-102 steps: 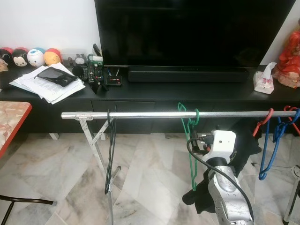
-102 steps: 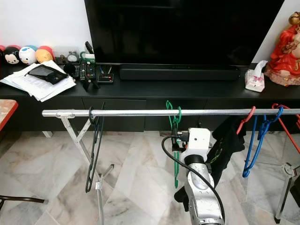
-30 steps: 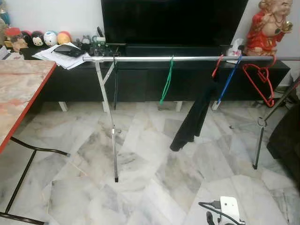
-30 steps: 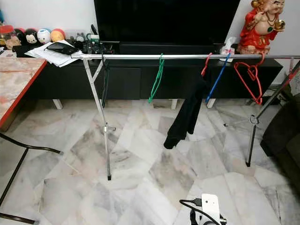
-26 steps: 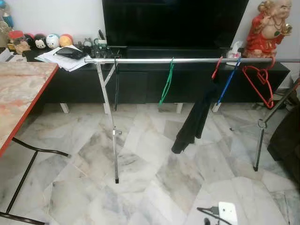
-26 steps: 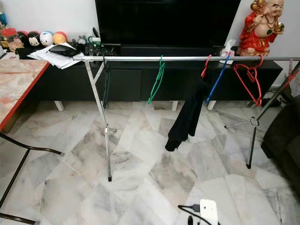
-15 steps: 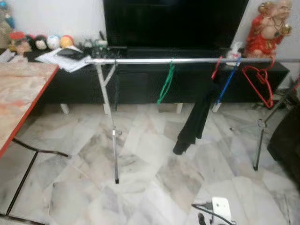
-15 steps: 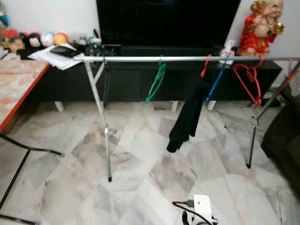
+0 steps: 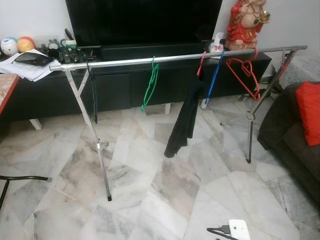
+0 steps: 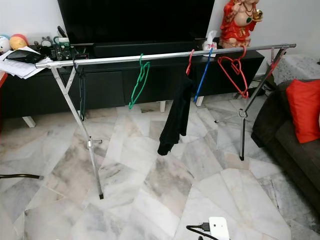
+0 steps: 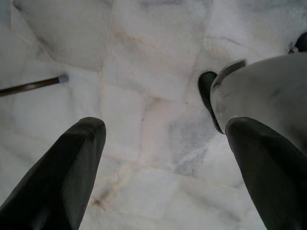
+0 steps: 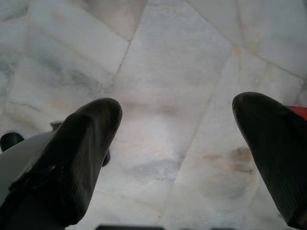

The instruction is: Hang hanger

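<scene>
Right hand (image 12: 175,143): fingers spread wide, nothing between them, pointing down at the marble floor (image 12: 158,62). Left hand (image 11: 163,153): likewise wide and empty over the floor, arm hanging idle. Both hang low, near the robot, well apart from the rack. The right wrist housing (image 9: 238,229) sits at the near edge of the head view, right of centre, so the right arm looks the nearer one to the rail's middle. Green hanger (image 9: 150,84) already hooked on the silver rail (image 9: 130,61), far and up-left from the right hand; the rail's long axis runs left-right. Further right on the rail: a black garment (image 9: 184,120), a blue hanger (image 9: 214,75), a red hanger (image 9: 243,76). A dark hanger (image 9: 93,92) hangs by the left leg, thin and hard to make out. Judgement: hanging looks done; no loose hanger visible.
</scene>
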You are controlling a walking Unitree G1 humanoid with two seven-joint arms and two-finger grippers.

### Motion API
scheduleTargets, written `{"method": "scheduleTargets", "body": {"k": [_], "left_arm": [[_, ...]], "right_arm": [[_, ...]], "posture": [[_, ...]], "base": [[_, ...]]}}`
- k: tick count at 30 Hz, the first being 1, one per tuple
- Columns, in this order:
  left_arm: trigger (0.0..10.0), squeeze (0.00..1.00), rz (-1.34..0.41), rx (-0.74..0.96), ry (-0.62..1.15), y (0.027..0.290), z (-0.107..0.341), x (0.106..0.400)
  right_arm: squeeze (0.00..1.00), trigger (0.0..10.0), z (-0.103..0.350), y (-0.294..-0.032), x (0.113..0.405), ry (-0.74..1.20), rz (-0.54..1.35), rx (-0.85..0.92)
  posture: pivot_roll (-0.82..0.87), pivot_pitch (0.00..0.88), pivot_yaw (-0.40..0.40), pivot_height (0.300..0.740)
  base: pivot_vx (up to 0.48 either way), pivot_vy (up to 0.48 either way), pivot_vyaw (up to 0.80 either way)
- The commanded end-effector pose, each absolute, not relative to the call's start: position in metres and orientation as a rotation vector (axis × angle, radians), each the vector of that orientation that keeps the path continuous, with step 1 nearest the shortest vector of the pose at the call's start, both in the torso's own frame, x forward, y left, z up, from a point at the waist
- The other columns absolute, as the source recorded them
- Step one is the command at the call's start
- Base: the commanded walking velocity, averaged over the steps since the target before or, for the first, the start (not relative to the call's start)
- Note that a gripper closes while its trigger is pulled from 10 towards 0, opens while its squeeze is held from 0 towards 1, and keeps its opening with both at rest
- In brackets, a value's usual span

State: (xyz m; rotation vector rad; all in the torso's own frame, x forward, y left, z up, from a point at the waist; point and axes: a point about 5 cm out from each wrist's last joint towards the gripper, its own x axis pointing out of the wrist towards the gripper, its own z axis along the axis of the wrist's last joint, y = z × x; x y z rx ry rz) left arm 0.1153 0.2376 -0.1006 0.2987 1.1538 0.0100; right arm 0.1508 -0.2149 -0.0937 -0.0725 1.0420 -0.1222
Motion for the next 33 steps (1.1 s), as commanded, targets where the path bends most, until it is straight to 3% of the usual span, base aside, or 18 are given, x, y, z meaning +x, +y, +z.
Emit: {"method": "scheduleTargets", "body": {"k": [1, 6, 33], "left_arm": [[10.0, 0.0, -0.022, 0.343, 1.169, 0.239, -0.101, 0.113], [10.0, 0.0, -0.014, 0.336, 1.175, 0.24, -0.101, 0.111], [10.0, 0.0, 0.001, 0.313, 1.164, 0.238, -0.101, 0.115]], "right_arm": [[0.0, 10.0, -0.096, -0.217, 0.144, 1.061, -0.122, -0.072], [0.0, 10.0, -0.096, -0.217, 0.144, 1.064, -0.11, -0.082], [0.0, 10.0, -0.101, -0.198, 0.141, 1.083, -0.066, -0.119]], "posture": [[-0.04, 0.0, -0.054, 0.74], [-0.04, 0.0, -0.054, 0.74], [-0.03, 0.0, -0.058, 0.74]], "base": [[0.0, -0.48, -0.74], [0.0, -0.468, -0.74], [0.0, 0.0, -0.74]]}}
